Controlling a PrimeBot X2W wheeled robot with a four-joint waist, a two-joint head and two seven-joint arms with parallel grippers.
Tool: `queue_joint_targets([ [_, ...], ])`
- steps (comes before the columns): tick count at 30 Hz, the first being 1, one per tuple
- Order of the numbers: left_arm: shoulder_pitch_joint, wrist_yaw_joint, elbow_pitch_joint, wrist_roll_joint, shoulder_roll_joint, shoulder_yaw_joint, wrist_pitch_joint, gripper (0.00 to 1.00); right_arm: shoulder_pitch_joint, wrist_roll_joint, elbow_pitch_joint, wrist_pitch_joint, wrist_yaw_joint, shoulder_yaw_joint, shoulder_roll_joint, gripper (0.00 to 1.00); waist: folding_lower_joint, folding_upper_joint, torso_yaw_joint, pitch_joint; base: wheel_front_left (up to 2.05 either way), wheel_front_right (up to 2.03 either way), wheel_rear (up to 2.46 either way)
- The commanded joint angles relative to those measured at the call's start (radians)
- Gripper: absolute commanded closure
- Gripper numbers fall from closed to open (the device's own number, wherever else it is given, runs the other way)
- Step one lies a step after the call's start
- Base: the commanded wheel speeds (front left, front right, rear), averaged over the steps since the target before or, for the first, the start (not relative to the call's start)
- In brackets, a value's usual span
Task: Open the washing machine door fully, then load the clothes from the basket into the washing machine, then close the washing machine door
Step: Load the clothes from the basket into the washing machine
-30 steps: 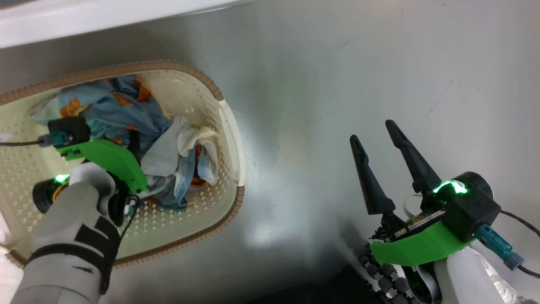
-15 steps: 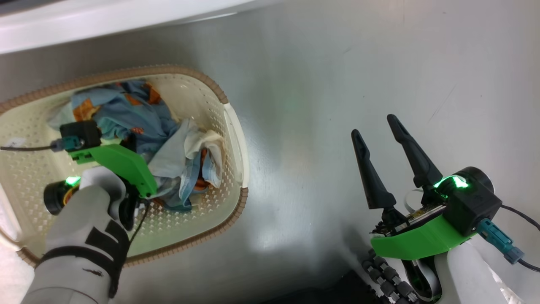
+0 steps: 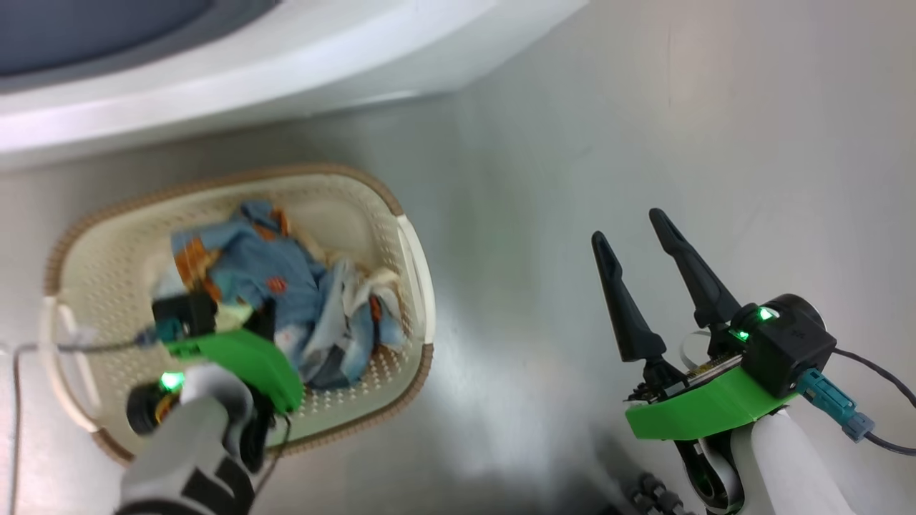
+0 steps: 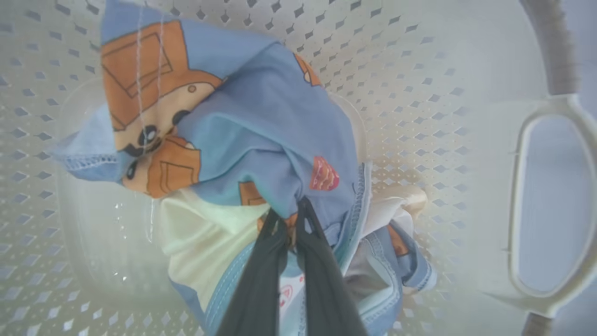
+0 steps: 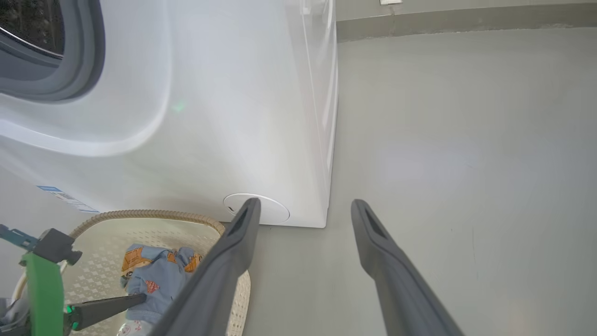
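Grey glossy floor point(image 3: 572, 214) runs bare from the washer's point(image 3: 286, 71) foot out to the right. The basket point(image 3: 107, 286) stands on it just before the washer's front. The clothes point(image 3: 265, 272) lie heaped in the basket's middle and right half, reaching toward its right handle point(image 3: 421, 275).

The left gripper point(image 4: 290, 219) is down inside the basket, its jaws pressed together on a fold of the blue printed cloth, with cream cloth just beside the pinch. The right gripper point(image 3: 628, 227) hovers over bare floor, well apart from the basket, jaws wide apart and holding nothing.

The bundle looks light, limp and tangled. It should give no resistance, but it will likely drape and trail below the grip. The pinch sits on one fold near the top of the heap, so the white and cream pieces may either ride along or slip off as it rises. A deeper bite into the bunched middle would probably carry more.

On a lift, the basket's wall and brown rim are the edges a hanging tail could snag. The basket itself looks light enough to be dragged along. The washer's grey seal point(image 5: 84, 70) lies above and behind the basket and appears uncovered, so the way seems to be up and over the far rim. To the right, the floor leaves open room.
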Motion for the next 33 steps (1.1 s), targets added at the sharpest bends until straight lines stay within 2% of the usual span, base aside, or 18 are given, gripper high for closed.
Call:
queue_joint_targets([
  [1, 0.061, -0.002, -0.023, -0.018, 0.022, 0.013, -0.015, 1.00, 0.034, 0.020, -0.013, -0.005, 0.003, 0.017, -0.002, 0.00, -0.0001, 0.0000, 0.031, -0.098, 0.00, 0.00, 0.00],
  [5, 0.148, -0.002, -0.091, -0.035, 0.029, 0.018, -0.026, 1.00, 0.063, 0.018, 0.006, -0.005, 0.003, 0.004, -0.002, 0.00, -0.0001, 0.0000, 0.056, -0.196, 0.00, 0.00, 0.00],
  [9, 0.244, 0.000, -0.194, -0.017, 0.040, 0.074, -0.027, 1.00, 0.104, 0.009, 0.026, -0.005, 0.003, -0.004, -0.002, 0.00, -0.0001, 0.0000, 0.084, -0.297, 0.00, 0.00, 0.00],
  [18, 0.503, 0.024, -0.430, 0.044, 0.013, 0.191, -0.027, 1.00, 0.216, -0.004, 0.057, -0.005, 0.003, -0.032, -0.002, 0.00, -0.0001, 0.0000, 0.134, -0.521, 0.00, 0.00, 0.00],
  [25, 0.671, 0.062, -0.610, 0.090, 0.010, 0.229, -0.027, 1.00, 0.305, -0.008, 0.072, -0.005, 0.003, -0.045, -0.002, 0.00, -0.0001, 0.0000, 0.169, -0.654, 0.00, 0.00, 0.00],
  [33, 0.816, 0.125, -0.831, 0.143, 0.037, 0.246, -0.027, 1.00, 0.364, -0.030, 0.063, -0.005, 0.003, -0.056, -0.002, 0.00, -0.0001, 0.0000, 0.197, -0.730, 0.00, 0.00, 0.00],
])
